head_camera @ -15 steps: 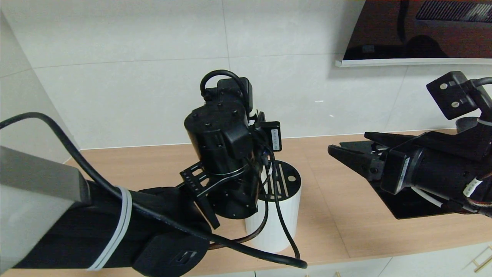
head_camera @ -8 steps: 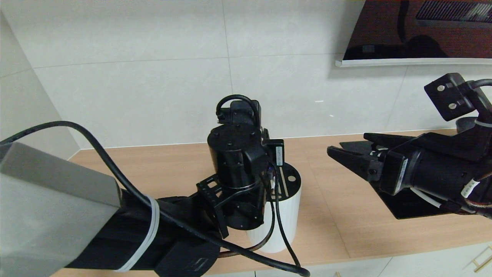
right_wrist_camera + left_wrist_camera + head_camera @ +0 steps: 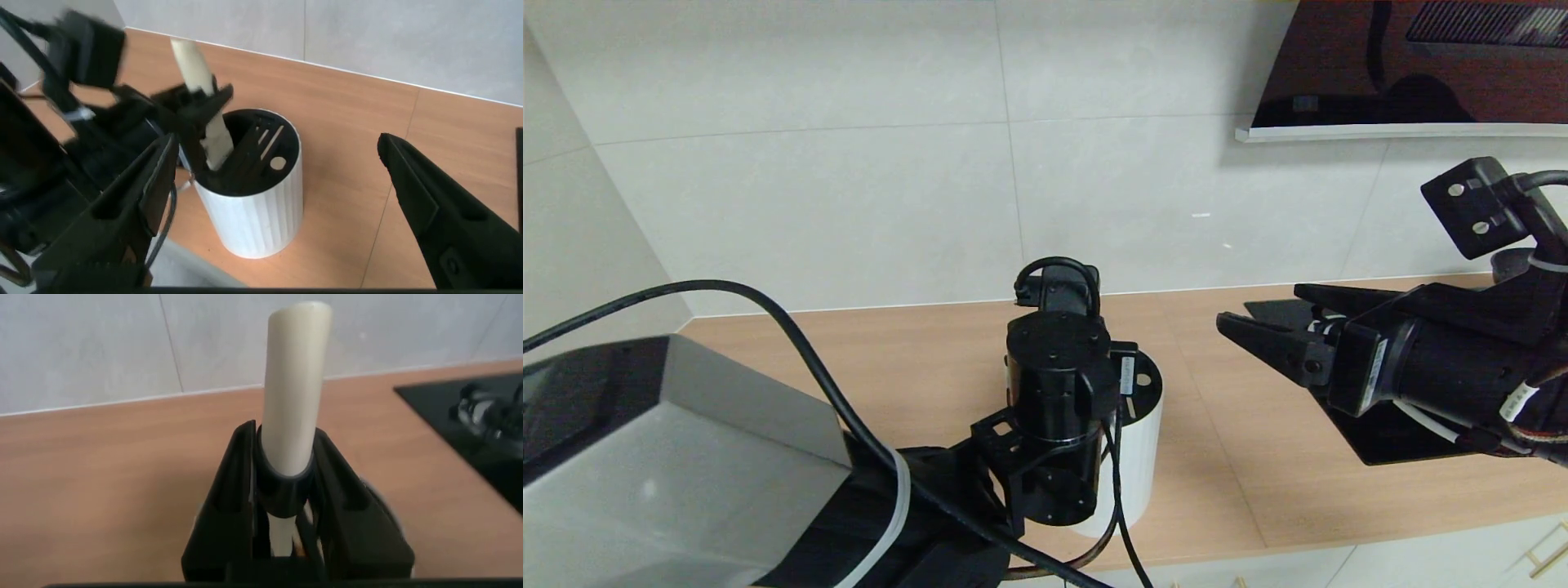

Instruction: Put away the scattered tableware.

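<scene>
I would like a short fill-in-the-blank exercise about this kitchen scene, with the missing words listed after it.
1. The left end effector is ____ on the cream-handled utensil.
2. The right end effector holds nothing and is ____.
3. The white holder has a ____ slotted top.
4. It stands on the ____ countertop.

Missing words: shut; open; black; wooden.

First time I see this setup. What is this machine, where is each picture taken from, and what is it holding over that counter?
It is a two-armed robot. The wide picture comes from a camera on its head; the other two come from cameras on its wrists. The left gripper is shut on a cream handle, whose lower end meets the black slotted top of a white ribbed holder standing on the wooden counter. The right gripper hangs open and empty to the side, near a black panel on the counter.
</scene>
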You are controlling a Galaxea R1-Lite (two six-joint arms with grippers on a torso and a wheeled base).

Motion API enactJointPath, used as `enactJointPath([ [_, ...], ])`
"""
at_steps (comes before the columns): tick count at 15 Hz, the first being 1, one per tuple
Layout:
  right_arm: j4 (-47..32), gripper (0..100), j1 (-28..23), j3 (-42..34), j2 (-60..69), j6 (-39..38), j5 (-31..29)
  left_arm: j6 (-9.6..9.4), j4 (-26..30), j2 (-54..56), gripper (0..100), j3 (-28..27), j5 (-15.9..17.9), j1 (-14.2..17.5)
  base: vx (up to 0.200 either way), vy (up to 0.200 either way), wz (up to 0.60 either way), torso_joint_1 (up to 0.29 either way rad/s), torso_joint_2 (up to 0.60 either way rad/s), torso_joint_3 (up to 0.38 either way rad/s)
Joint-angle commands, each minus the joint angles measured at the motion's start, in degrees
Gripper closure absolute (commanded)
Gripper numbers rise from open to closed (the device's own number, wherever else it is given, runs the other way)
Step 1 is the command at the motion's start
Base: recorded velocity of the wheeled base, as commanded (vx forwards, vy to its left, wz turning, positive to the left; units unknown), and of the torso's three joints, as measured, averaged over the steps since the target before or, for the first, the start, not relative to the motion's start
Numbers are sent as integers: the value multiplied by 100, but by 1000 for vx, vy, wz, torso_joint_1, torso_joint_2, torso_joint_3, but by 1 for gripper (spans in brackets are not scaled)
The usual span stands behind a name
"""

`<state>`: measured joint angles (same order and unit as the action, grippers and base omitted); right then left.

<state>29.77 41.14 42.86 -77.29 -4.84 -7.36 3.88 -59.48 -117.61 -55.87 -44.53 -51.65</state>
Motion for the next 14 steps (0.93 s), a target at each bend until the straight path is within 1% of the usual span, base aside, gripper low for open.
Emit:
enactJointPath([
  [1, 3, 0, -1, -6, -23, 1, -2, -10, 6, -25, 100, 94, -3, -20, 0, 0, 0, 0, 0, 0],
  [10, 3, 0, -1, -6, -23, 1, -2, -10, 6, -69, 100, 120, -3, -56, 0, 0, 0, 0, 0, 0],
  [11, 3, 0, -1, -6, -23, 1, -2, -10, 6, -69, 0, 120, -3, -56, 0, 0, 0, 0, 0, 0],
  [14, 3, 0, -1, -6, -32, 1, -2, -10, 6, -25, 0, 120, -12, -56, 0, 0, 0, 0, 0, 0],
])
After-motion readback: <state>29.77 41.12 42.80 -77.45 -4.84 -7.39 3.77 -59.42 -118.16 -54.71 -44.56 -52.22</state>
